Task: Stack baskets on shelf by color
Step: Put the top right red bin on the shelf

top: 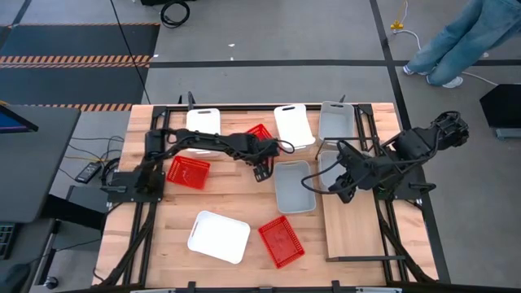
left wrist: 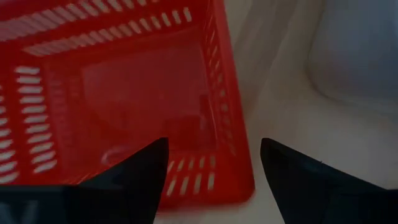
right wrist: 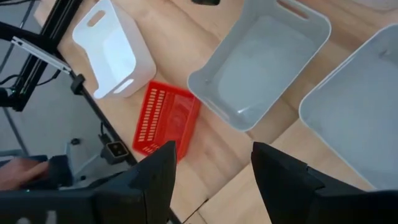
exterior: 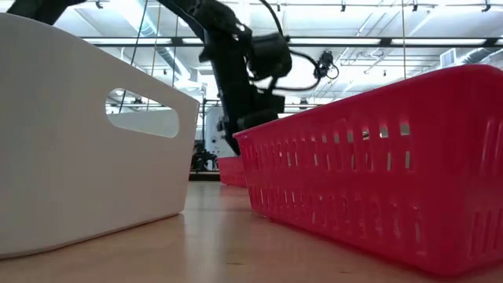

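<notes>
Red mesh-walled plastic basket (left wrist: 118,93) right under left hand (left wrist: 211,174), fingers spread, straddling its rim.
Right hand (right wrist: 211,168) released, hovering over pale plywood shelf (top: 356,232).

We see baskets scattered: a red mesh one (top: 188,172) on the left, another red (top: 260,133) partly hidden under the arm, a third red (top: 281,241) tilted near the front beside a white one (top: 219,236). Two more white (top: 203,120) (top: 294,124) lie at the back. A grey one (top: 295,186) sits mid-table; two grey (top: 337,120) (top: 327,163) lie on or beside the pale shelf (top: 354,228).
</notes>
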`<action>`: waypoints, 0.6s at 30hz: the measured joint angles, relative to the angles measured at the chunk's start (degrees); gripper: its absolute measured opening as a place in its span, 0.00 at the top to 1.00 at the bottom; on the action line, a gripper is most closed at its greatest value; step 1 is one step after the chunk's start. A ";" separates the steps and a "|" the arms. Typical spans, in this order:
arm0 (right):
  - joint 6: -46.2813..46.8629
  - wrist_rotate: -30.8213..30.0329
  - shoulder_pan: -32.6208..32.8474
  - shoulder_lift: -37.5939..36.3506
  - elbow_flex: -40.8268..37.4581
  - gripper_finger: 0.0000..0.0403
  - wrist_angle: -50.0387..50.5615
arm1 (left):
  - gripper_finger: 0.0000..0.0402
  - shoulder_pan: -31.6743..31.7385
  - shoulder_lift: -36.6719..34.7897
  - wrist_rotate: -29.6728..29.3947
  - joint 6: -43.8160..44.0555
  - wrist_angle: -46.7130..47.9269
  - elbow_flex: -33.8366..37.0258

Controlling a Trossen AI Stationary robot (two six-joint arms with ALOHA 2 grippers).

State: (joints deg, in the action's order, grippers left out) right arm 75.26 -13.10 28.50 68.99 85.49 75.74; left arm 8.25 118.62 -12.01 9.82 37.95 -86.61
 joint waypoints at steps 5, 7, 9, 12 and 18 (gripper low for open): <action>0.70 1.14 0.81 0.00 -0.02 0.47 0.34 | 0.37 -0.04 1.30 0.24 0.22 -0.77 0.00; 0.56 1.24 1.04 0.00 -0.02 0.47 0.67 | 0.42 -0.11 1.36 0.21 0.60 -1.06 -0.04; -0.18 1.21 1.11 -0.01 -0.02 0.47 1.15 | 0.50 -0.10 1.36 0.24 1.29 0.74 -0.04; -1.69 0.32 1.09 0.00 -0.04 0.47 1.43 | 0.68 -0.07 1.04 0.24 1.24 3.84 -0.03; -3.64 -3.68 1.02 0.00 -0.04 0.47 1.56 | 0.97 -0.86 -0.93 4.56 -1.62 14.08 0.00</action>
State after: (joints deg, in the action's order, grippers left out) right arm 71.62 -16.78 29.52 68.99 85.45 77.30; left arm 7.39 117.69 -7.45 8.21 52.03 -86.61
